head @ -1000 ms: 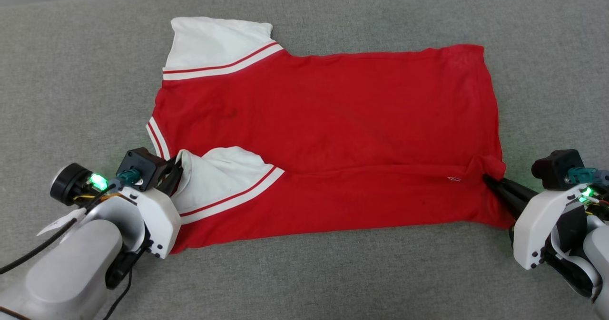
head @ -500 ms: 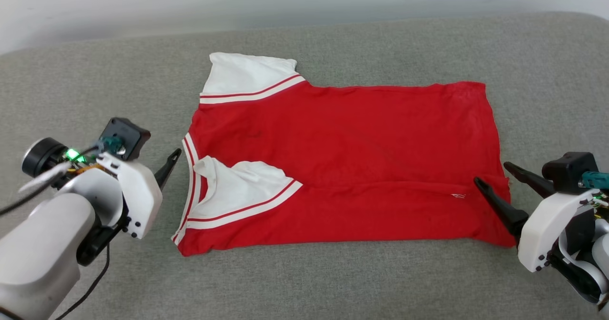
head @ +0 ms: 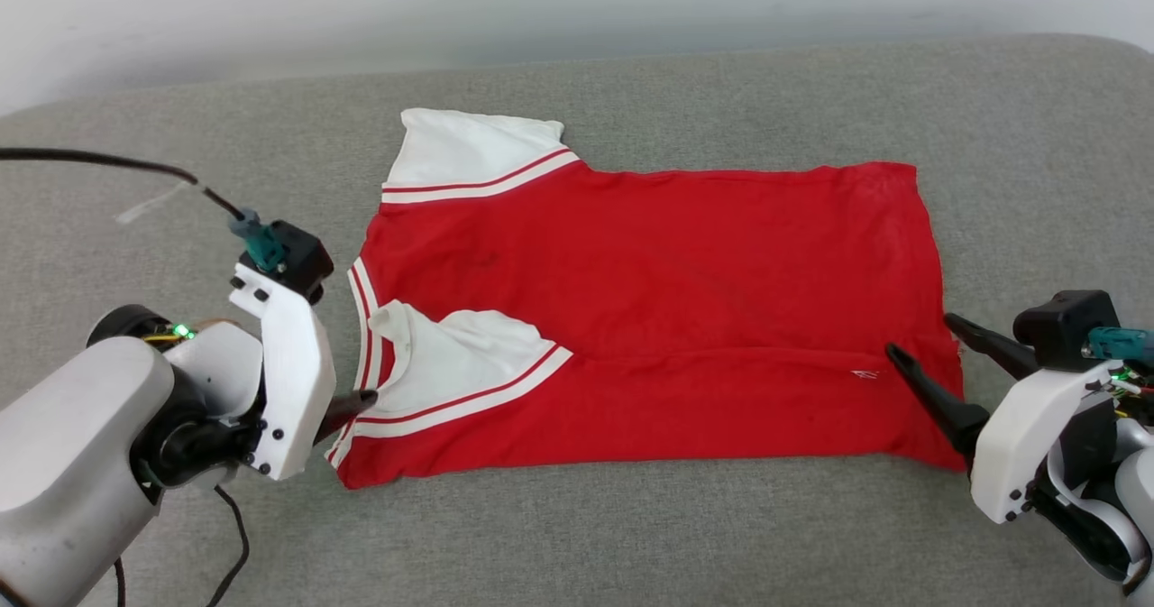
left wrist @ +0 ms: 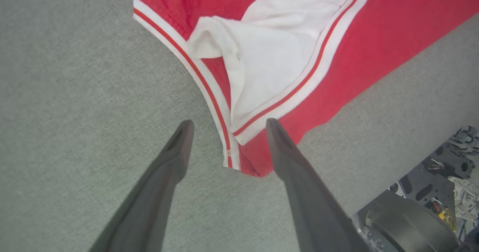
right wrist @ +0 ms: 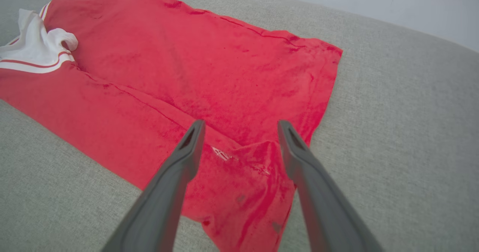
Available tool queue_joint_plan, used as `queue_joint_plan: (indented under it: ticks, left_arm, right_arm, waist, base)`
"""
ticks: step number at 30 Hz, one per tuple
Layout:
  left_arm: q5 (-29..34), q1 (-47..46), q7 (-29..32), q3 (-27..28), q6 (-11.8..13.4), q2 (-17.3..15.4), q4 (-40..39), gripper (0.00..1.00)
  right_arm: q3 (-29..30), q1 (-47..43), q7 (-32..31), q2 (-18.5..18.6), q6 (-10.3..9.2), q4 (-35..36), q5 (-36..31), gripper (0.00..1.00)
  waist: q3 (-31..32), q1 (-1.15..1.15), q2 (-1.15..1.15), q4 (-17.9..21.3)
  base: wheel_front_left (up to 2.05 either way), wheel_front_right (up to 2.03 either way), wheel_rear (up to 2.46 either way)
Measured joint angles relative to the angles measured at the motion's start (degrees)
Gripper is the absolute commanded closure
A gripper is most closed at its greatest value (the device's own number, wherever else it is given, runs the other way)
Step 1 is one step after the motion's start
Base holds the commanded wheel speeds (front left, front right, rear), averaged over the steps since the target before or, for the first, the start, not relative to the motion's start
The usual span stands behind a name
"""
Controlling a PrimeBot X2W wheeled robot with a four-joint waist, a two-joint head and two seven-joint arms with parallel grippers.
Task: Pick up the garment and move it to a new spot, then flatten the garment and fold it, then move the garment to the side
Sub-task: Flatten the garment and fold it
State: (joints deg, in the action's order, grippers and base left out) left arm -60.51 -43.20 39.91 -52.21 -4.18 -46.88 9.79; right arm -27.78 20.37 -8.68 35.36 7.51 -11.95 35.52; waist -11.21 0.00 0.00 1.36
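The garment (head: pixel 649 300) lies flat on the grey cushion, plain red side up, collar to the left and hem to the right. Its near long edge is folded over towards the middle, and a white sleeve (head: pixel 460 354) rests on top of that fold. The other white sleeve (head: pixel 469 151) sticks out at the far left. My left gripper (left wrist: pixel 229 123) is open, its fingers straddling the striped collar trim (left wrist: pixel 209 94) at the near left corner without gripping it. My right gripper (head: pixel 921 335) is open over the near right hem corner (right wrist: pixel 243 177), which is slightly bunched.
The grey cushion (head: pixel 631 535) stretches wide on every side of the shirt, with a pale wall (head: pixel 577 3) behind it. A black cable (head: pixel 108 163) arcs off my left wrist. Part of the robot's base (left wrist: pixel 411 222) shows past the cushion's edge.
Both grippers have opened and let go of the shirt's near corners. The left one backed off, then swung down over the collar corner. The camera has shifted, bringing the wall into view.
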Motion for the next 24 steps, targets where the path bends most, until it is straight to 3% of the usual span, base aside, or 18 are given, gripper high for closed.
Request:
queue_joint_plan:
  ticks: [9, 17, 18, 19, 24]
  left_arm:
    - [-2.1, 0.97, 6.93, -2.72, 1.33, 0.45, 3.27, 0.0]
    - [-2.59, 2.15, 6.99, -3.81, 0.12, 1.32, 7.1, 0.0]
    - [-2.36, 2.17, 7.1, -4.2, -0.15, 1.33, 7.25, 0.18]
    - [-2.08, 2.16, 7.15, -4.55, -0.41, 1.33, 7.43, 0.97]
    - [-1.48, 2.16, 5.34, -4.83, -1.41, 1.45, 7.91, 1.0]
  right_arm:
    - [0.1, 0.35, -1.37, -0.49, 0.0, 0.7, -0.23, 0.0]
    - [-0.31, 1.53, -1.33, -0.94, 0.0, 0.02, -0.21, 0.0]
    - [-0.29, 1.57, -1.26, -0.92, 0.0, -0.16, -0.12, 0.0]
    - [-0.31, 1.6, -1.26, -0.89, 0.0, -0.23, 0.08, 0.0]
    - [-0.83, 3.98, -2.56, 1.23, 0.0, 0.64, 0.31, 0.0]
  waist:
    - [-2.02, 0.0, 0.0, 1.93]
    - [-3.51, -0.01, 0.0, 3.42]
    - [-3.51, -0.01, 0.0, 3.42]
    - [-3.47, -0.01, 0.0, 3.41]
    - [-2.39, -0.01, 0.0, 3.24]
  base:
    - [0.0, 0.0, 0.0]
    - [0.0, 0.0, 0.0]
    - [0.0, 0.0, 0.0]
    - [0.0, 0.0, 0.0]
    - [0.0, 0.0, 0.0]
